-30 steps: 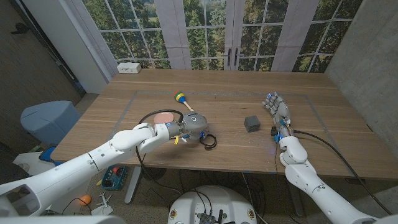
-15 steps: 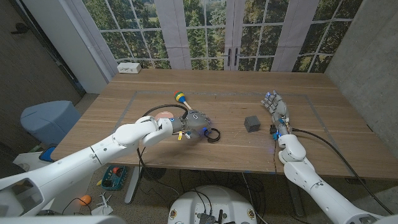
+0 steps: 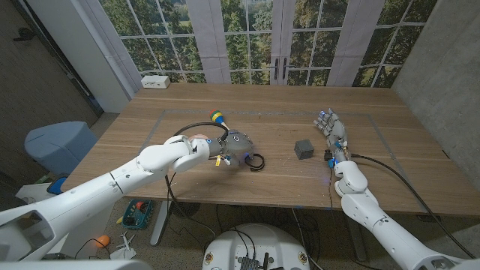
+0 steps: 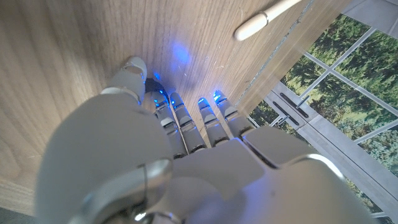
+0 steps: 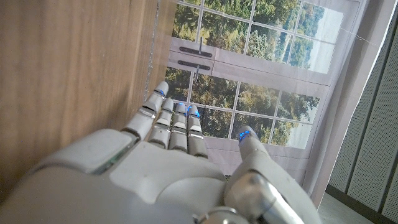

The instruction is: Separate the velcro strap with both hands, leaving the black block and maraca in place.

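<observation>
The black velcro strap (image 3: 255, 160) lies as a loop on the table's middle, sticking out from under my left hand (image 3: 235, 148). That hand reaches down over it, and in the left wrist view a dark bit of strap (image 4: 155, 79) shows between thumb and finger. The maraca (image 3: 217, 118), with a striped coloured head, lies just beyond the hand; its pale handle (image 4: 267, 17) points toward the fingers. To the right sits the black block (image 3: 304, 148). Further right my right hand (image 3: 334, 133) stands on its edge with fingers stretched out, holding nothing.
A pinkish round disc (image 3: 196, 139) lies partly behind my left forearm. A white power strip (image 3: 156, 81) sits at the table's far left corner. Thin tape lines (image 3: 161, 124) mark a rectangle on the wooden table (image 3: 270, 101).
My left hand has moved away from me toward the maraca, and the strap loop has shifted along with it. The right hand, block and maraca have stayed put.
</observation>
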You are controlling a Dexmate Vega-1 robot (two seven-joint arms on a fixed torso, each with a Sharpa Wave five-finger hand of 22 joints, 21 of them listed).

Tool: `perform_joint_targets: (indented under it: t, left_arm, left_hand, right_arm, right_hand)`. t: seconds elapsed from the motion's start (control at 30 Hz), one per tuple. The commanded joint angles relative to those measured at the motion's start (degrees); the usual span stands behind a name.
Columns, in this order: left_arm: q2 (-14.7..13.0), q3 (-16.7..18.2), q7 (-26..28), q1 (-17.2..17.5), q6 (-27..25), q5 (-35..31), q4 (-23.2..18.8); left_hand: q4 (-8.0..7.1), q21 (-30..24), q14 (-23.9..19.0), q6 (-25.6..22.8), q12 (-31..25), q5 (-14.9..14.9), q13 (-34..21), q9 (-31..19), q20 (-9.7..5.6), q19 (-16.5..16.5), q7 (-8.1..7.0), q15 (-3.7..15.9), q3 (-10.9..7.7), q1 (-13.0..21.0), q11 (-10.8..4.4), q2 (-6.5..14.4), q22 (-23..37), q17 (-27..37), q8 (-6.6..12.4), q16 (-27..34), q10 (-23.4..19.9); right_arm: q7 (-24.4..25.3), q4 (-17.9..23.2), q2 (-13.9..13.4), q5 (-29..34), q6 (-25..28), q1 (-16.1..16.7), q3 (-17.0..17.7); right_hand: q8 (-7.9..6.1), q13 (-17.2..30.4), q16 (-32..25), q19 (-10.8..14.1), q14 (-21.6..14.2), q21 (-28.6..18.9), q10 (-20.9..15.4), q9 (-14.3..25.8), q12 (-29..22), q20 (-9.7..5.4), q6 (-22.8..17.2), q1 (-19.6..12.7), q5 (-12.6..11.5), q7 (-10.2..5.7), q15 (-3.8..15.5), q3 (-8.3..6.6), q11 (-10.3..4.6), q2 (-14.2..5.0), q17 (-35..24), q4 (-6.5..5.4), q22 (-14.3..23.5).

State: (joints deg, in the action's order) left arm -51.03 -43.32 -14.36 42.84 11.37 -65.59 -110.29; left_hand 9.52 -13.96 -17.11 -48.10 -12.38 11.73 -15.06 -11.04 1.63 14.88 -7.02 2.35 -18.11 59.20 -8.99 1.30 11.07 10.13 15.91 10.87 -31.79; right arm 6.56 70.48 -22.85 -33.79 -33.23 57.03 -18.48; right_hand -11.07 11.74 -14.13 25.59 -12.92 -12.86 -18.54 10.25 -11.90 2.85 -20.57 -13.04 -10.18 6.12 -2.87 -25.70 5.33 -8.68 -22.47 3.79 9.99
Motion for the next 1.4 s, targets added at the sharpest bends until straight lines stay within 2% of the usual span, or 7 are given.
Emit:
perform_joint_targets:
  t: [0.03, 0.33, 0.47, 0.73, 0.97, 1.17, 1.4]
  left_arm:
    - [-0.3, 0.2, 9.2, 1.8, -0.8, -2.1, 1.9]
    - [0.0, -0.1, 9.9, 2.3, -1.9, -0.9, 3.1]
    - [0.1, -0.5, 9.2, 2.2, -2.4, -1.1, 3.2]
    - [0.8, -0.9, 7.8, 1.6, -2.7, 0.3, 4.0]
    - [1.5, -0.3, 8.5, 1.3, -3.0, 3.4, 5.0]
    - [2.4, 0.7, 10.9, 1.2, -3.1, 7.1, 6.2]
    - [4.4, 2.6, 14.5, 2.6, -7.2, 11.0, 6.5]
  left_hand:
    - [0.30, -0.6, -1.8, -4.8, -0.3, 0.6, -0.4, -0.7, -0.37, 1.6, 0.25, 5.05, 0.00, 0.7, -0.19, 0.0, 0.1, 0.1, 0.89, 0.5, -0.2]
    - [0.17, -0.4, -0.9, -7.2, 1.3, 0.3, 0.3, -1.1, -0.18, 1.4, 0.56, 3.88, 0.67, 0.4, 0.29, -1.2, 0.2, 0.1, 1.50, -0.1, 4.8]
    - [0.06, -0.3, -1.0, -13.9, 0.6, 0.6, 1.2, -1.2, -0.23, 1.6, 2.16, 4.35, -0.13, 1.3, -0.47, 0.9, 0.2, 0.1, 3.33, 0.0, 4.0]
    - [0.22, -0.5, -1.0, -15.0, 0.5, 0.8, 1.7, -1.3, -1.13, 2.1, 3.87, 5.89, -0.52, 1.8, -1.25, 1.9, 0.2, 0.0, 3.21, -0.1, 4.0]
    - [0.37, -0.5, -0.7, -14.8, 0.8, 0.9, 2.0, -2.2, -1.21, 2.1, 4.78, 5.70, -0.78, 2.3, -0.49, 2.4, 0.2, -0.1, 3.32, -0.2, 5.0]
    - [0.12, -0.5, 0.3, -14.3, 1.6, 1.0, 2.5, -3.7, -1.16, 2.1, 3.70, 4.46, -0.73, 2.1, 1.07, 3.1, 0.3, 0.0, 3.62, -0.4, 8.3]
    - [-0.06, -0.5, 1.2, -14.0, 1.9, 1.0, 2.7, -4.6, -0.98, 2.0, 2.88, 3.75, -0.51, 1.7, 1.76, 3.4, 0.3, 0.1, 3.90, -0.5, 10.5]
  right_arm:
    - [0.0, -0.5, -0.1, 0.8, 0.3, -0.8, -0.6]
    - [-0.4, -1.1, 0.1, 0.8, 0.7, -1.7, -1.0]
    - [-0.3, -1.0, 0.1, 1.0, 0.9, -1.9, -1.2]
    - [0.3, -0.8, -0.3, 1.8, 1.5, -2.3, -1.4]
    - [0.4, -1.1, -0.3, 1.8, 2.1, -2.8, -1.6]
    - [1.2, -0.8, -0.4, 2.3, 3.1, -3.0, -1.8]
    - [4.4, 1.4, -1.3, 4.8, 4.3, -2.4, -2.0]
  right_hand:
    - [-0.22, 0.2, -0.2, 0.7, -0.6, 0.1, -0.8, 0.3, -0.2, 0.20, -0.4, -0.6, 0.0, 0.11, -0.08, -0.13, 0.00, -0.78, -0.2, -0.26, 0.1]
    - [-0.22, 0.2, -0.3, 1.0, -0.8, 0.1, -0.9, 0.3, -0.2, 0.07, -0.5, -0.7, 0.0, 0.07, 0.05, -0.17, -0.10, -0.77, -0.2, -0.18, 0.1]
    - [-0.20, 0.2, -0.3, 1.0, -0.9, 0.2, -1.0, 0.3, -0.2, 0.02, -0.5, -0.7, 0.0, 0.02, 0.14, -0.18, -0.08, -0.77, -0.2, -0.17, 0.1]
    - [-0.21, 0.2, -0.3, 1.1, -0.9, 0.2, -1.1, 0.3, -0.2, 0.00, -0.6, -0.6, 0.0, 0.01, 0.21, -0.18, -0.15, -0.77, -0.2, -0.18, 0.1]
    - [-0.20, 0.2, -0.3, 1.2, -0.9, 0.3, -1.1, 0.3, -0.2, -0.03, -0.6, -0.6, 0.0, 0.00, 0.21, -0.17, -0.19, -0.76, -0.2, -0.17, 0.1]
    - [-0.21, 0.2, -0.3, 1.2, -0.9, 0.4, -1.1, 0.3, -0.1, -0.03, -0.7, -0.7, 0.0, 0.00, 0.26, -0.26, -0.14, -0.79, -0.2, -0.05, 0.1]
    - [-0.23, 0.1, 0.2, 1.1, -0.9, 0.7, -1.3, 0.3, 0.0, 0.03, -0.8, -4.8, -0.9, -0.41, 0.20, -2.49, -0.39, -0.79, 0.8, 3.33, 0.1]
